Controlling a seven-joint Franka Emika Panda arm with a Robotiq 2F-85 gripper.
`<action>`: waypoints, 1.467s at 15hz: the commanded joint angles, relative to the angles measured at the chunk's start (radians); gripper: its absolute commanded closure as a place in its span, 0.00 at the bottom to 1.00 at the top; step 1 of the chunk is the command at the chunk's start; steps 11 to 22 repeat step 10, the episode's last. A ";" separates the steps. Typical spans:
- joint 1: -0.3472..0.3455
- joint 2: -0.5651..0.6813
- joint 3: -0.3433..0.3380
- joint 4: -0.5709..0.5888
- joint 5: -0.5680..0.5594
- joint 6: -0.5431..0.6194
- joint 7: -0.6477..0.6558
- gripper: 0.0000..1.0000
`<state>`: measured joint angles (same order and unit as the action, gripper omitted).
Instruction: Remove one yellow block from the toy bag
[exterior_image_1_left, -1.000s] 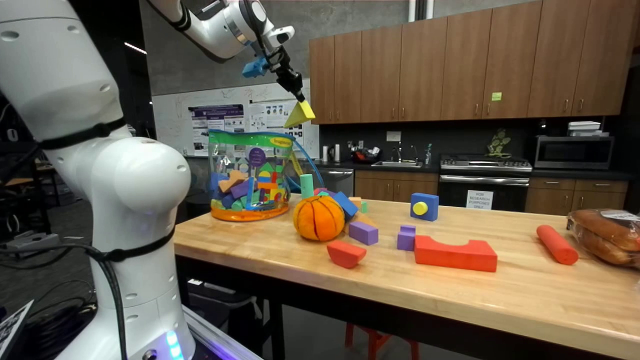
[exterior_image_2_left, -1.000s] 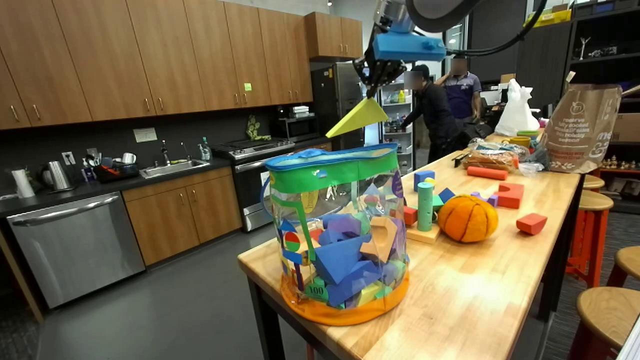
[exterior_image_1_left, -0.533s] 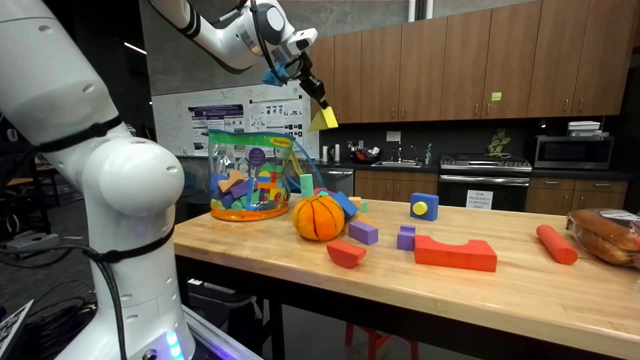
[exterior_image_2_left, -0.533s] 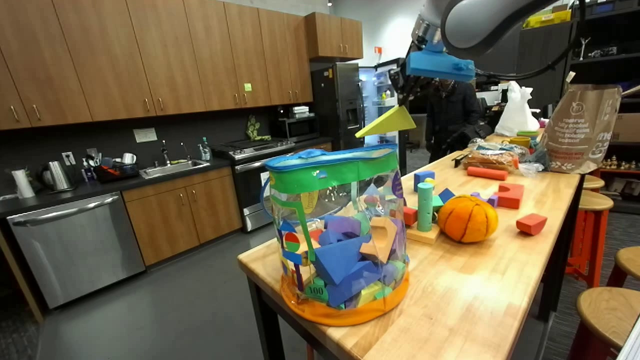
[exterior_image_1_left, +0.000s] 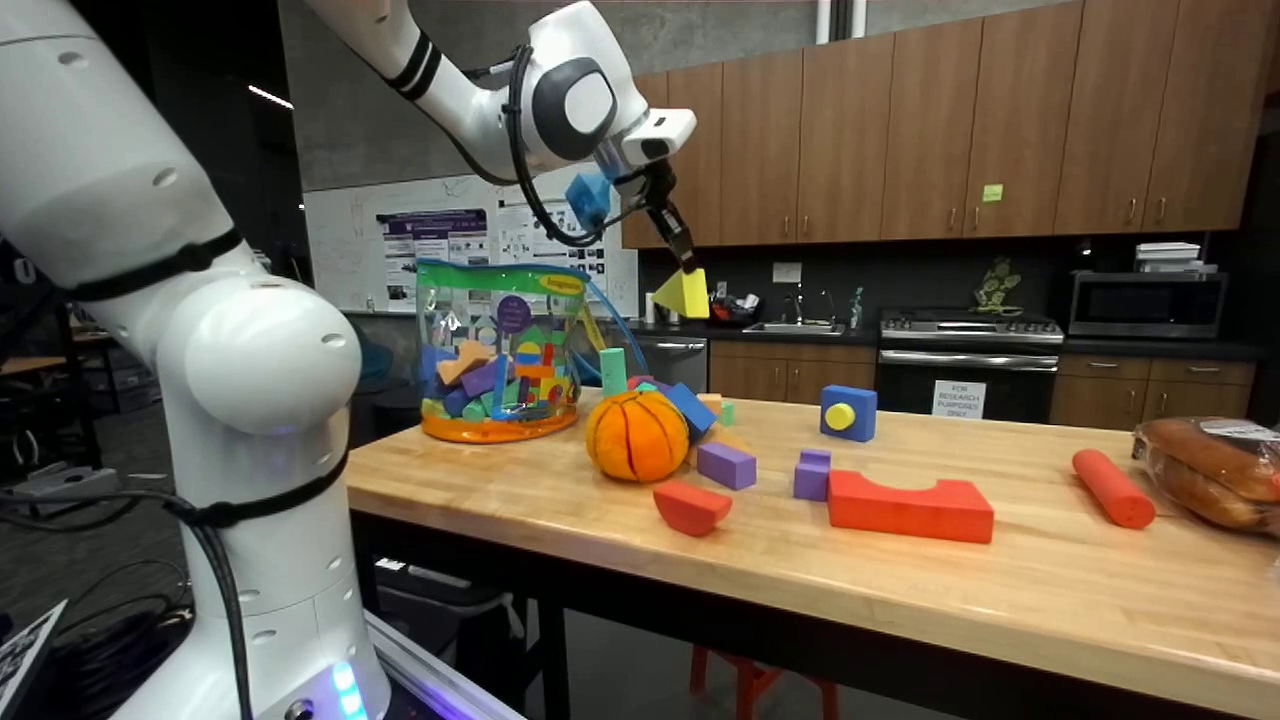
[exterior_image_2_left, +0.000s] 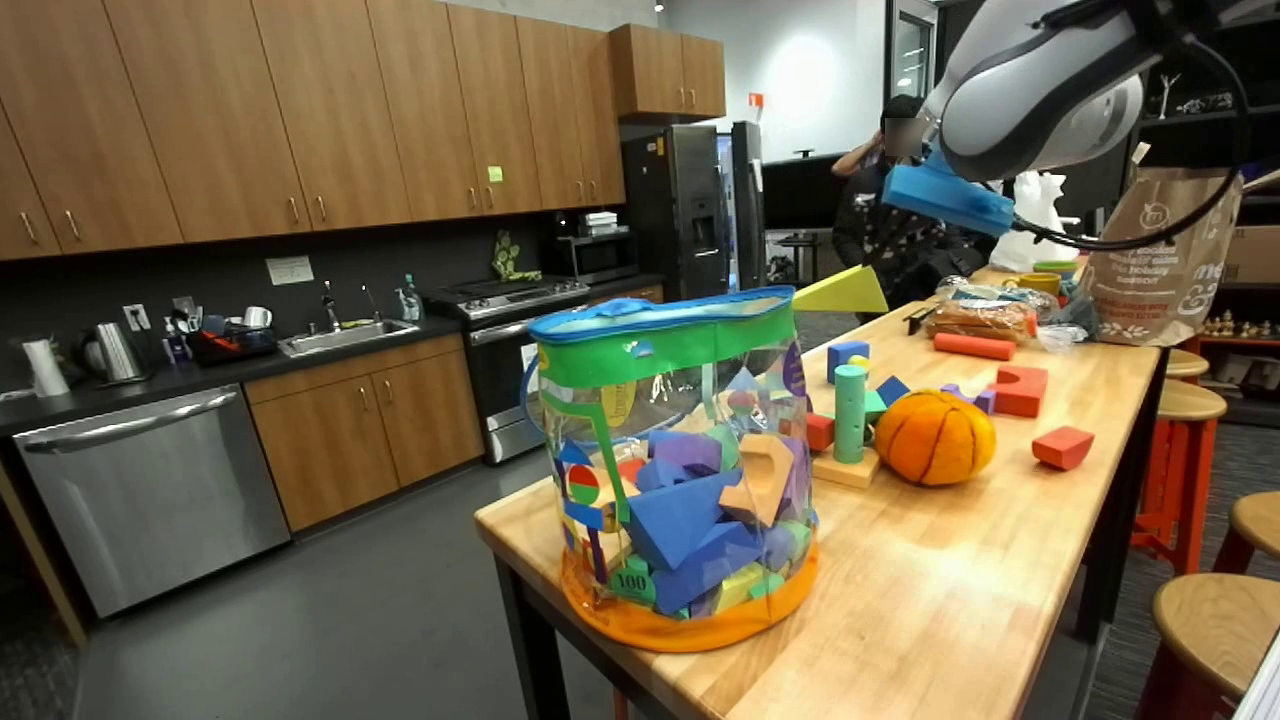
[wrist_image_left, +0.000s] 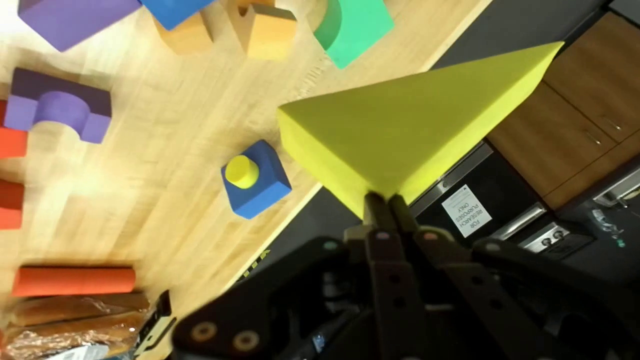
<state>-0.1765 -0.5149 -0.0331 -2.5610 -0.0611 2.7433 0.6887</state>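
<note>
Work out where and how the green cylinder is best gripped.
Probably by its upper end, from above, closing across the round side. The green cylinder stands upright, its top uncovered and higher than the nearby ball. The gripper holds the yellow block, so it should let go first.

My black two-fingered tool (wrist_image_left: 385, 199) has moved lower and farther from the clear plastic toy bag (exterior_image_2_left: 690, 348) with green-blue trim and orange base, bringing down the plain yellow wedge-shaped toy block (exterior_image_1_left: 686, 295). In the background, the dark refrigerator door (exterior_image_2_left: 748, 210) has swung nearer closed.
</note>
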 joint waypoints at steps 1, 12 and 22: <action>0.010 0.001 -0.086 -0.070 0.137 0.057 -0.146 0.99; -0.009 0.015 -0.104 -0.090 0.246 0.040 -0.255 0.71; -0.009 0.015 -0.104 -0.090 0.246 0.040 -0.255 0.71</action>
